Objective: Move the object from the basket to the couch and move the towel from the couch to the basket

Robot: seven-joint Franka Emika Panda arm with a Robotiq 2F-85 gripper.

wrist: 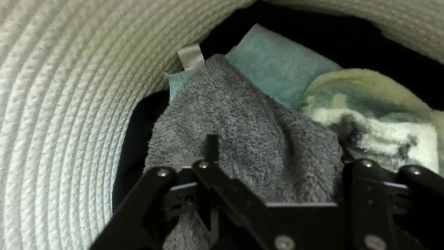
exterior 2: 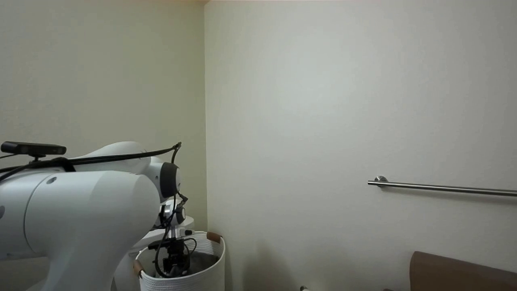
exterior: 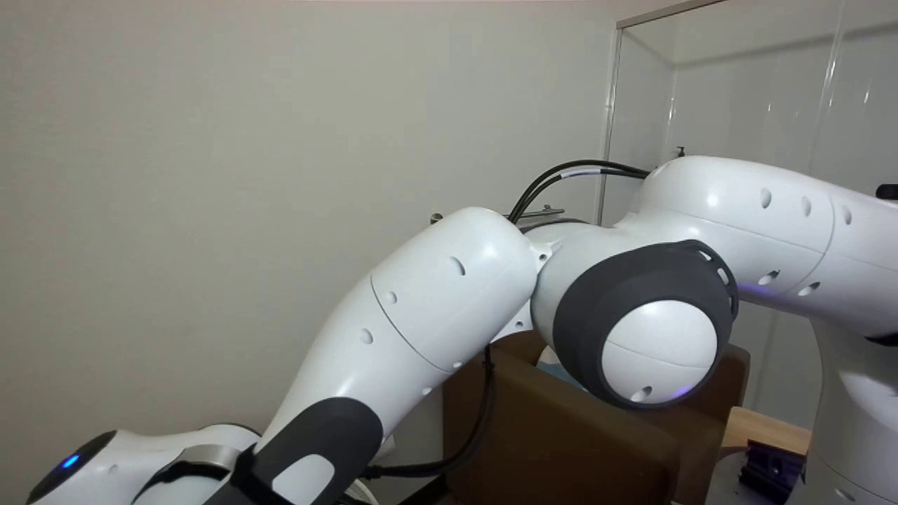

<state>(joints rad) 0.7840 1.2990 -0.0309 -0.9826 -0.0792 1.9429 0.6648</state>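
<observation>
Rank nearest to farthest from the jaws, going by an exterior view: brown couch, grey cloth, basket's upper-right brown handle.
1. Grey cloth: inside the basket.
2. Upper-right brown handle: higher up on the basket.
3. Brown couch: lower-right corner of the view, well apart from the basket.

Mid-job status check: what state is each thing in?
Basket: upright, loaded
Grey cloth: rumpled, inside the basket
Teal fabric: partly under the grey; whether attached, unclear
End effector: open, down in the basket
Armchair: upright, partly hidden
Towel: on the armchair, mostly hidden
Blue light: lit

Rumpled grey cloth (wrist: 242,121), in white basket (exterior 2: 202,281); blue towel (exterior: 559,370), on couch (exterior: 561,438)
</observation>
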